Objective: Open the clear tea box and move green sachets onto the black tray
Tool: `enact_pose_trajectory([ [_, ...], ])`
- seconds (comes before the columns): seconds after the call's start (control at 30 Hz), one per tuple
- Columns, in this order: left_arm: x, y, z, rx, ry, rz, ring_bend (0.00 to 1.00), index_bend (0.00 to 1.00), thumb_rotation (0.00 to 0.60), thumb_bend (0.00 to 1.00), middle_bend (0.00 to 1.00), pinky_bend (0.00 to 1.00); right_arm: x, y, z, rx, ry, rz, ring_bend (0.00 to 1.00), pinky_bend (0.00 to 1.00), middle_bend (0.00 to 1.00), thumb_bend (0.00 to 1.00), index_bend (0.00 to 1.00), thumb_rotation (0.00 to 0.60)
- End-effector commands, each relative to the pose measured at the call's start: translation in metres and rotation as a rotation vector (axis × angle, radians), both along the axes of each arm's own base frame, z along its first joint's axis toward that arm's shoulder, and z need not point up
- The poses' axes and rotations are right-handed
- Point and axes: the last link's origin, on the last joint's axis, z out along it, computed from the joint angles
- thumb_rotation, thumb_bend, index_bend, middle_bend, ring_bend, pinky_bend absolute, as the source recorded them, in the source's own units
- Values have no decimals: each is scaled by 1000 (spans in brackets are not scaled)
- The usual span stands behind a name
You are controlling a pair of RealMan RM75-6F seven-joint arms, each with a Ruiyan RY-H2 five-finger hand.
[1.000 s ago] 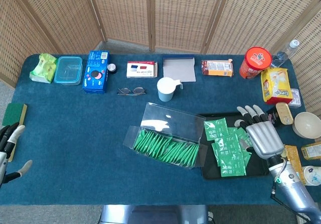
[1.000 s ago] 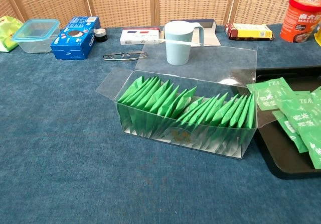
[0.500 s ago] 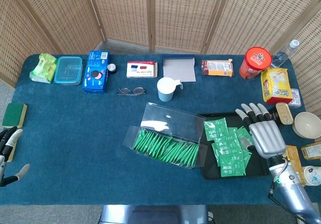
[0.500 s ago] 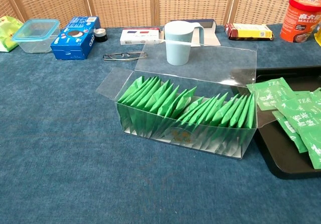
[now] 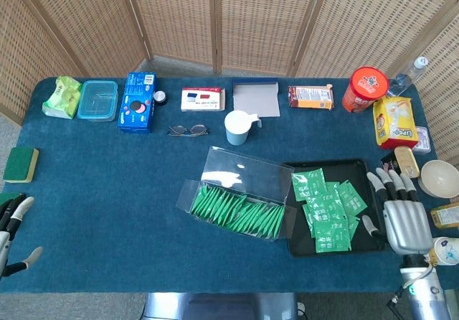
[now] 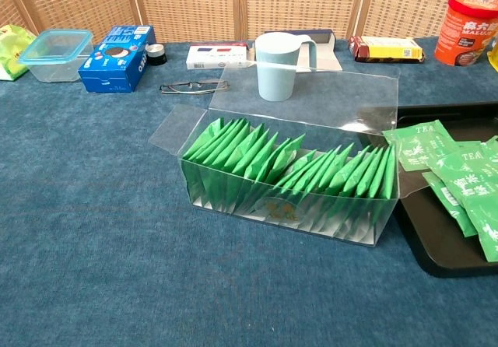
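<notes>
The clear tea box (image 6: 289, 185) sits in the middle of the blue worktop (image 5: 107, 184). Its lid (image 6: 323, 90) is open and stands up at the back. Inside, a long row of green sachets (image 6: 272, 164) stands on edge, all leaning the same way. Just to the right of the box lies the black tray (image 5: 373, 242). A small pile of green sachets (image 5: 328, 209) lies flat on it, some overlapping each other.

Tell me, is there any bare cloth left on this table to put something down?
Yes: a wide bare stretch lies between the green sponge and the clear tea box, in front of the glasses. The strip before the box is bare too. The right end is crowded around the black tray, snacks and right robot hand.
</notes>
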Motion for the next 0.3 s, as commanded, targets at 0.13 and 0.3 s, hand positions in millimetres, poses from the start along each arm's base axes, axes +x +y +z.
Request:
enact_pose_trajectory([
  [0.13,1,-2,-6,-19,-2,6,0,54,600,223,40,219,-10,24,-2,-44,-27,-23,0,2,0,322,113,600],
  [0.3,5,0,-7,-21,-6,-7,0,54,600,223,40,219,-11,28,0,-49,-39,-14,0,2,0,322,116,600],
])
